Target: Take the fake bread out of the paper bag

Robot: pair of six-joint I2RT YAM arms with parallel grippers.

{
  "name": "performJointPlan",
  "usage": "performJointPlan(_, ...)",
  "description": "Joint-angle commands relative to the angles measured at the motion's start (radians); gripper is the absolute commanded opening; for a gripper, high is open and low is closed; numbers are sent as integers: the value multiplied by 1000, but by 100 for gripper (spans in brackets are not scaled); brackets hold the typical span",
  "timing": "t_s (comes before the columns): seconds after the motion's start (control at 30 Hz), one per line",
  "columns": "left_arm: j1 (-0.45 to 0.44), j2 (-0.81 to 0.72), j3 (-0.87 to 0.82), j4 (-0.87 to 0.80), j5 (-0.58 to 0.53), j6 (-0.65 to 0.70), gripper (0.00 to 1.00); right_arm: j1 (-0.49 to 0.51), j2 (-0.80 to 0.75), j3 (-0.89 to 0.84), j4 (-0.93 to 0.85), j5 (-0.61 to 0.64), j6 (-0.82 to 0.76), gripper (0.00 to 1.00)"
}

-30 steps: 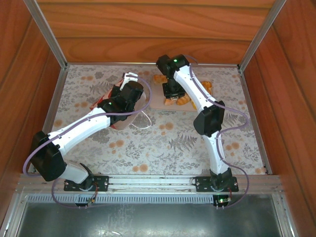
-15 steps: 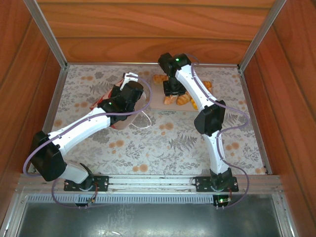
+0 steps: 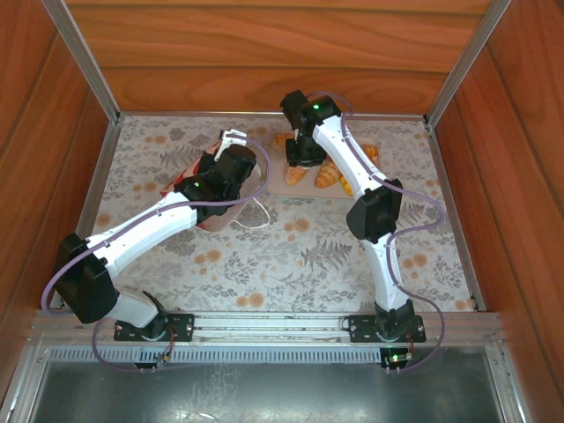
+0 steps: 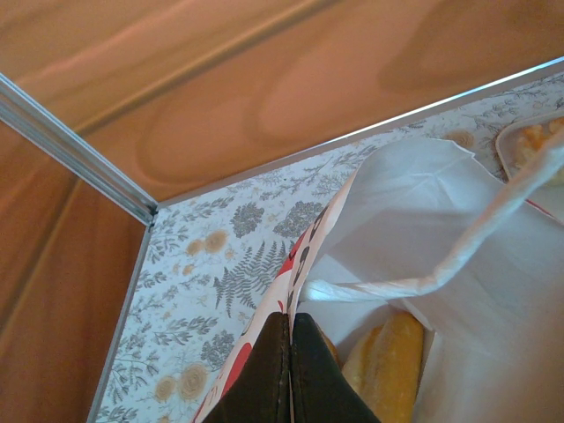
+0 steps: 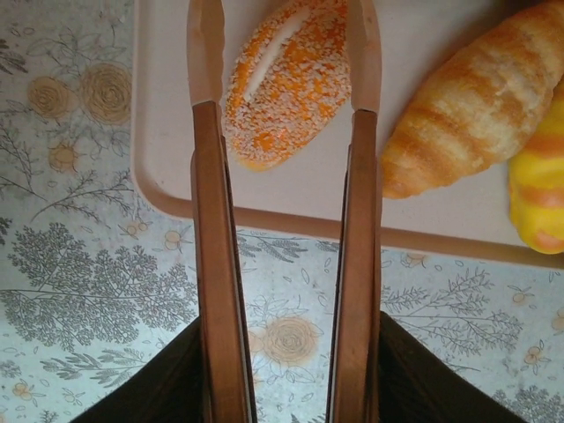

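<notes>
Much of the paper bag (image 4: pixel 423 211) is hidden. From above, the left arm covers it, leaving a red flank and a white flap. In the left wrist view its mouth runs off the frame. How many pieces lie inside cannot be told. One yellow-orange loaf (image 4: pixel 392 357) shows in the opening, with a brown sliver beside it. The left gripper (image 4: pixel 289 366) is pinched tight on the bag's printed rim, jaws together, and a white handle (image 4: pixel 441 273) crosses the mouth.

The right gripper (image 5: pixel 286 397) is largely cut off at the bottom of its view. Its dark fingers (image 5: pixel 167 388) press from outside on the two arms of the tongs (image 5: pixel 216 264), held at a narrow spread. The tong blades flank a sesame-topped roll (image 5: pixel 286 79) on the pink tray (image 5: pixel 167 115); whether they squeeze it is unclear. Beside it on the tray lie a ridged golden roll (image 5: pixel 467 115) and a yellow striped piece (image 5: pixel 539 189) clipped by the right edge. From above, more fake bread (image 3: pixel 328 176) sits there, partly under the right arm. The tray lies to the right of the bag and apart from it.
</notes>
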State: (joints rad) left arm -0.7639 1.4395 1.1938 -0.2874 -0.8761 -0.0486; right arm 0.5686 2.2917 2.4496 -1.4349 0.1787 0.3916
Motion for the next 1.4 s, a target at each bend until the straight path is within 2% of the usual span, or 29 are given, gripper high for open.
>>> performJointPlan(0.0,9,-8,7,-2,-8,9,0,0,-73,-3,22,-10,-10,44)
performJointPlan(0.2,10,-14,8,-1,-12,12,0,28,-105,-24,50,12,0,42)
performJointPlan(0.4,9,-19,4,-2,-15,13,0,43,-136,-63,80,13,23,31)
performJointPlan(0.77,11,-24,5,-2,-13,7,0,120,-139,-202,139,-38,76,27)
performJointPlan(1.13,11,-34,0,-2,-5,1,0,123,-100,-283,142,-73,87,26)
performJointPlan(1.37,10,-32,6,-1,-4,1,0,122,-115,-334,119,-34,105,26)
